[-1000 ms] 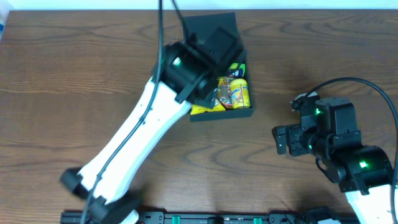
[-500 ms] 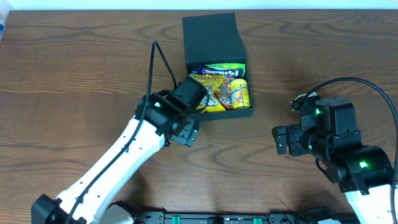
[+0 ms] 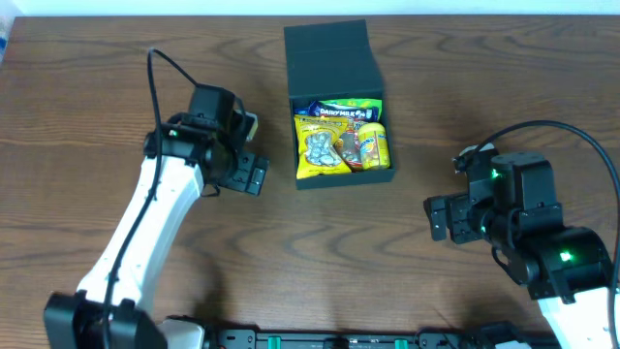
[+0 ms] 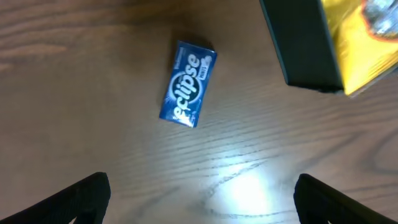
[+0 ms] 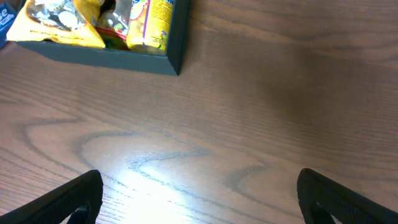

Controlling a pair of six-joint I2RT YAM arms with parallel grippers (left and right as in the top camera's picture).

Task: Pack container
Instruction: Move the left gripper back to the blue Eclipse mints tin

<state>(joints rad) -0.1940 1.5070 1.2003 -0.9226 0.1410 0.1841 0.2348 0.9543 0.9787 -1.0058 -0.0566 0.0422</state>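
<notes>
Counter: dark wood-grain counter (image 3: 97,78) carrying everything; its far edge shows in the overhead view.
Left arm: white left arm (image 3: 145,233) reaching up on the container's left; from above, its wrist hides the counter beneath it.
Right arm: black right arm (image 3: 528,228) on the container's right and nearer the front, well apart from it.
Container: dark square container (image 3: 329,58) at the far middle of the counter, with its flap lid folded back on the far side and its tray full of snacks.
Left fingers: left fingers (image 4: 84,196) spread wide and empty, over bare counter left of the container; only the tips show.
Right fingers: right fingers (image 5: 74,196) spread wide and empty, right of the container; the tips are cut off at the frame's bottom.
Snacks: inside the container, a yellow packet (image 3: 317,150), a Dairy Milk wrapper (image 3: 334,111) and a yellow tub (image 3: 376,145); a brown item between them is hard to read.
Gum: blue Eclipse pack (image 4: 187,84) lying flat left of the container and apart from it; it shows only in the wrist views.
</notes>
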